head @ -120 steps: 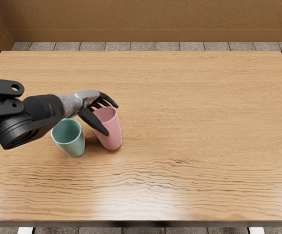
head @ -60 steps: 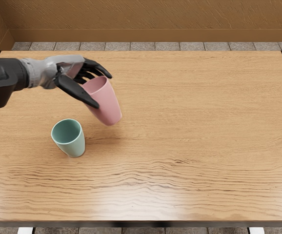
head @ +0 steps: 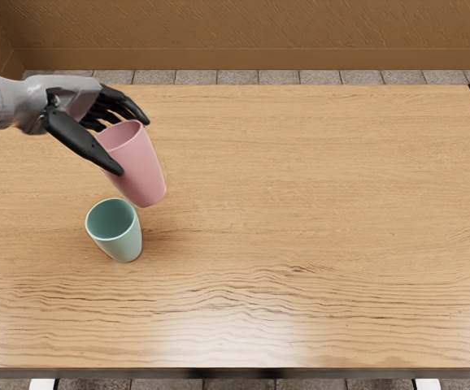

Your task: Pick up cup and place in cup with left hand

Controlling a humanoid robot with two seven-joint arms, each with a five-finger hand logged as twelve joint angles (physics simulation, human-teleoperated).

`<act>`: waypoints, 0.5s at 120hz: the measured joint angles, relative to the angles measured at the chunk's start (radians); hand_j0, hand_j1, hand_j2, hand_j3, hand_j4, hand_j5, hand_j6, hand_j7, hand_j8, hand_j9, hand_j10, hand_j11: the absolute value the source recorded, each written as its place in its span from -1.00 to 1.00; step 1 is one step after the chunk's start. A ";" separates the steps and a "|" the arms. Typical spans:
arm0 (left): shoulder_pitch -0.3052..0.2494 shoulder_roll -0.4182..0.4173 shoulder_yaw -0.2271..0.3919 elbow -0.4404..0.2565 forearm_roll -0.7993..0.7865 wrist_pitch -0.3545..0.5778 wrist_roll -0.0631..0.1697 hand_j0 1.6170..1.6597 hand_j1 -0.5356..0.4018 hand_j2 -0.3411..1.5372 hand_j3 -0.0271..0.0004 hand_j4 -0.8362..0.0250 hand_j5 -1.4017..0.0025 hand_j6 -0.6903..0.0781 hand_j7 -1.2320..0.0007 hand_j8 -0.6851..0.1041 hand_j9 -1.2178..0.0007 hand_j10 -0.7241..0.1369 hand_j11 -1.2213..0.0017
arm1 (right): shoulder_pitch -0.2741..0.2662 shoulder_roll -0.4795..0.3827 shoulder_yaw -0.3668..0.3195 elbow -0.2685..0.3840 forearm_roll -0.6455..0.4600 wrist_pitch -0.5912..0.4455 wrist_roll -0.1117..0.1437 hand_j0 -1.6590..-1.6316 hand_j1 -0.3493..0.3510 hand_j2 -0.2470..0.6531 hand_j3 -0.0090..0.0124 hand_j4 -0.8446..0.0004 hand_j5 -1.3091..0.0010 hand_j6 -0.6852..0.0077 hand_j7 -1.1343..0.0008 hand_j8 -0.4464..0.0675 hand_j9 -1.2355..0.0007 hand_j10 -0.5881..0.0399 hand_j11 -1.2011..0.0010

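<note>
The left hand (head: 132, 146) is gripping the pink cup (head: 141, 171). Its thumb is pressing on the near side, and its other fingers are reaching around the back of the top. The pink cup seems to be hanging up over the worktop (head: 316, 236), so the picking up part looks done. The green cup (head: 121, 244) is standing on the worktop with its round mouth facing up. In the picture, the bottom of the pink cup is showing just above the green cup's rim, a bit to the right.

The putting in part is not done. The hand is needing to bring the pink cup right over the green cup, let it down inside and then let go. If it is coming down off to one side, it could bump the rim and knock the green cup over.

Some bits are hiding. The pink cup is covering parts of the fingers, so I cannot tell just where they are touching. The arm is going out of the picture at the left edge. I cannot tell how high the pink cup is hanging.
</note>
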State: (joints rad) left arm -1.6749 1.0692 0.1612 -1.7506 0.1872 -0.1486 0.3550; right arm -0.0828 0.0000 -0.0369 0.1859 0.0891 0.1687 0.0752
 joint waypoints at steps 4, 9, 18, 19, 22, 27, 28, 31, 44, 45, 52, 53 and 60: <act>0.000 0.001 0.000 0.000 0.002 0.002 0.002 0.74 -0.13 -0.55 0.97 -0.08 0.00 0.09 -0.11 0.15 -0.14 -0.10 -0.13 | 0.000 0.000 0.000 0.000 0.000 0.000 0.000 -0.93 -0.95 -0.46 -0.16 0.96 0.97 0.93 0.96 0.68 0.97 0.83 0.97; 0.001 0.005 0.001 0.000 0.007 0.004 0.003 0.73 -0.13 -0.55 0.97 -0.07 -0.02 0.11 -0.13 0.17 -0.15 -0.08 -0.14 | 0.000 0.000 0.000 0.000 0.000 0.000 0.000 -0.93 -0.95 -0.46 -0.16 0.96 0.97 0.93 0.96 0.68 0.97 0.83 0.97; 0.004 0.017 0.002 0.000 0.020 0.009 0.005 0.72 -0.13 -0.55 0.97 -0.05 -0.04 0.13 -0.16 0.19 -0.17 -0.07 -0.16 | 0.000 0.000 0.000 0.000 0.000 0.000 0.000 -0.93 -0.95 -0.46 -0.16 0.96 0.97 0.93 0.96 0.68 0.97 0.83 0.97; 0.005 0.017 0.003 0.000 0.022 0.009 0.006 0.72 -0.13 -0.54 0.97 -0.05 -0.04 0.13 -0.16 0.19 -0.18 -0.07 -0.16 | 0.000 0.000 0.000 0.000 0.000 0.000 0.000 -0.93 -0.95 -0.46 -0.16 0.96 0.97 0.93 0.96 0.68 0.97 0.83 0.97; 0.005 0.022 0.005 0.000 0.027 0.010 0.007 0.71 -0.13 -0.54 0.97 -0.04 -0.05 0.14 -0.17 0.19 -0.18 -0.07 -0.16 | 0.000 0.000 0.000 0.000 0.000 0.000 0.000 -0.93 -0.95 -0.46 -0.16 0.96 0.97 0.93 0.96 0.68 0.97 0.83 0.97; 0.005 0.023 0.008 0.000 0.035 0.010 0.009 0.71 -0.14 -0.54 0.97 -0.03 -0.05 0.14 -0.17 0.20 -0.19 -0.06 -0.17 | 0.000 0.000 0.000 0.000 0.000 0.000 0.000 -0.93 -0.95 -0.46 -0.16 0.96 0.97 0.93 0.96 0.68 0.97 0.83 0.97; 0.005 0.023 0.009 0.000 0.037 0.010 0.010 0.71 -0.14 -0.54 0.97 -0.03 -0.05 0.14 -0.17 0.20 -0.19 -0.06 -0.17 | 0.000 0.000 0.000 0.000 0.000 0.000 0.000 -0.93 -0.95 -0.46 -0.16 0.96 0.97 0.93 0.96 0.68 0.97 0.83 0.97; 0.005 0.023 0.011 -0.001 0.041 0.009 0.011 0.71 -0.14 -0.54 0.97 -0.03 -0.05 0.15 -0.18 0.21 -0.19 -0.05 -0.17 | 0.000 0.000 0.000 0.000 0.000 0.000 0.000 -0.93 -0.95 -0.46 -0.16 0.96 0.97 0.93 0.96 0.68 0.97 0.83 0.97; 0.009 0.023 0.023 -0.003 0.051 0.004 0.017 0.70 -0.14 -0.54 0.97 -0.02 -0.07 0.16 -0.19 0.22 -0.20 -0.05 -0.18 | 0.000 0.000 0.000 0.000 0.000 0.000 0.000 -0.93 -0.95 -0.46 -0.16 0.96 0.97 0.93 0.96 0.68 0.97 0.83 0.97; 0.009 0.024 0.024 -0.003 0.051 0.003 0.018 0.70 -0.14 -0.54 0.97 -0.02 -0.07 0.16 -0.19 0.22 -0.21 -0.05 -0.18 | 0.000 0.000 0.000 0.000 0.000 0.000 0.000 -0.93 -0.95 -0.46 -0.16 0.96 0.97 0.93 0.96 0.68 0.97 0.83 0.97; 0.015 0.034 0.029 -0.003 0.054 0.003 0.024 0.69 -0.14 -0.54 0.97 -0.02 -0.07 0.16 -0.21 0.22 -0.22 -0.05 -0.19 | 0.000 0.000 0.000 0.000 0.000 0.000 0.000 -0.93 -0.95 -0.46 -0.16 0.96 0.97 0.93 0.96 0.68 0.97 0.83 0.97; 0.016 0.035 0.030 -0.003 0.055 0.003 0.025 0.69 -0.14 -0.54 0.97 -0.02 -0.08 0.16 -0.21 0.21 -0.22 -0.05 -0.19 | 0.000 0.000 0.000 0.000 0.000 0.000 0.000 -0.93 -0.95 -0.46 -0.16 0.96 0.97 0.93 0.96 0.68 0.97 0.83 0.97; 0.018 0.038 0.037 -0.003 0.061 0.006 0.029 0.69 -0.14 -0.53 0.97 -0.03 -0.07 0.16 -0.20 0.21 -0.22 -0.05 -0.19 | 0.000 0.000 0.000 0.000 0.000 0.000 0.000 -0.93 -0.95 -0.46 -0.16 0.96 0.97 0.93 0.96 0.68 0.97 0.83 0.97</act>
State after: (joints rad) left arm -1.6565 1.1073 0.1984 -1.7534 0.2485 -0.1423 0.3837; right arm -0.0827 0.0000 -0.0368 0.1857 0.0893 0.1687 0.0752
